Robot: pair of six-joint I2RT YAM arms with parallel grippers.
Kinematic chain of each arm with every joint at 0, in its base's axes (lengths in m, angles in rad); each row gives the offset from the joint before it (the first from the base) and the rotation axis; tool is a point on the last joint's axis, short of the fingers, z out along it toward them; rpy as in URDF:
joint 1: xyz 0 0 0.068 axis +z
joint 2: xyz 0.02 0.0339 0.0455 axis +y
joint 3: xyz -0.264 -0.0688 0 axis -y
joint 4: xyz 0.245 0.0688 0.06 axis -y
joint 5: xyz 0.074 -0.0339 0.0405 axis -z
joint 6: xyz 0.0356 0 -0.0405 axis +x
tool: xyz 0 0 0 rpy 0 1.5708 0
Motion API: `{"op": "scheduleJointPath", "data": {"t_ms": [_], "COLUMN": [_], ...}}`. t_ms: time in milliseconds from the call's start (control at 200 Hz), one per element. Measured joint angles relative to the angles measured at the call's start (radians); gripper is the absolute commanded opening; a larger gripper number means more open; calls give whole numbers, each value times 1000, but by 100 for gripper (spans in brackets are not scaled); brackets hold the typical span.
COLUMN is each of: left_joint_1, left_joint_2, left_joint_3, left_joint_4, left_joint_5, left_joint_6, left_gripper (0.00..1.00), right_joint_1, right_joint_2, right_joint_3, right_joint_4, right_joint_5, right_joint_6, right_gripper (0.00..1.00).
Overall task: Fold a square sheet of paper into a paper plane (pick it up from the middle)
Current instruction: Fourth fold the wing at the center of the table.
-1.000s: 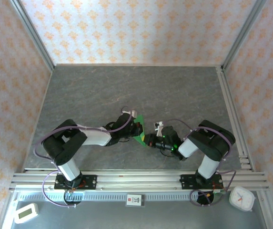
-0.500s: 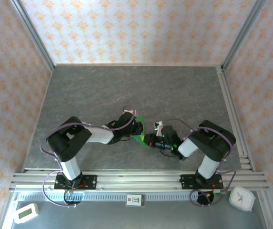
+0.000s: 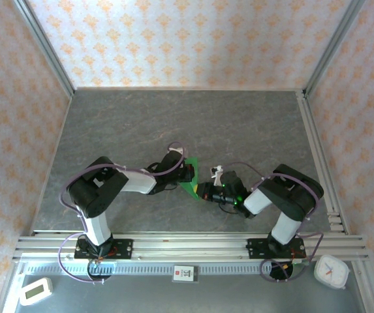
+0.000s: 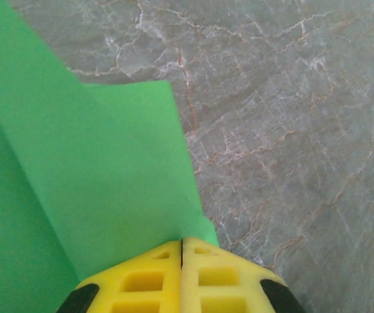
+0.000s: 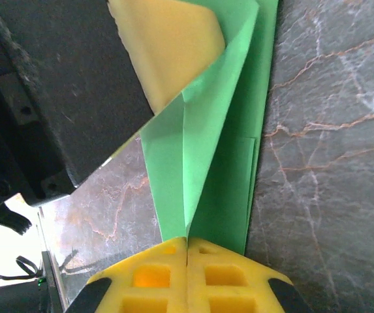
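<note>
From above, the left end effector (image 3: pixel 189 173) and right end effector (image 3: pixel 203 190) meet near the front middle of the grey desk (image 3: pixel 173 120), with the green sheet of paper (image 3: pixel 192 184) between them. At the left wrist, the yellow fingers (image 4: pixel 147 280) are clenched, pinching the creased sheet of paper (image 4: pixel 95 169) at their tips. At the right wrist, the yellow fingers (image 5: pixel 226 280) are likewise clenched on the sheet of paper (image 5: pixel 206 163), one flap raised against the left arm's pale pad (image 5: pixel 167 45).
</note>
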Motion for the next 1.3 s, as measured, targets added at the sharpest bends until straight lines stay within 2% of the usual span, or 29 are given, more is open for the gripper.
{"op": "scheduleJointPath", "data": {"t_ms": [340, 696, 826, 876, 931, 1086, 1206, 1301], "left_joint_1": [0, 0, 0, 0, 0, 0, 0, 0], "left_joint_2": [2, 73, 73, 73, 72, 72, 72, 72], "left_joint_3": [13, 64, 63, 62, 58, 50, 43, 41], "left_joint_4": [0, -1, 2, 4, 9, 25, 36, 41], "left_joint_5": [0, -1, -3, -7, -11, -16, -20, -20], "left_joint_6": [1, 41, 45, 45, 48, 52, 52, 52], "left_gripper": [0, 0, 0, 0, 0, 0, 0, 0], "right_joint_1": [0, 0, 1, 7, 10, 4, 4, 4], "right_joint_2": [-2, -4, -33, -60, -91, -225, -295, -314], "right_joint_3": [6, 9, 24, 40, 52, 64, 85, 103], "right_joint_4": [-12, -18, -55, -94, -154, -376, -487, -523], "right_joint_5": [-1, -4, -13, -13, -8, 58, 88, 95], "right_joint_6": [0, 0, -3, -12, -27, -74, -99, -109], "right_gripper": [0, 0, 32, 39, 41, 37, 14, 4]}}
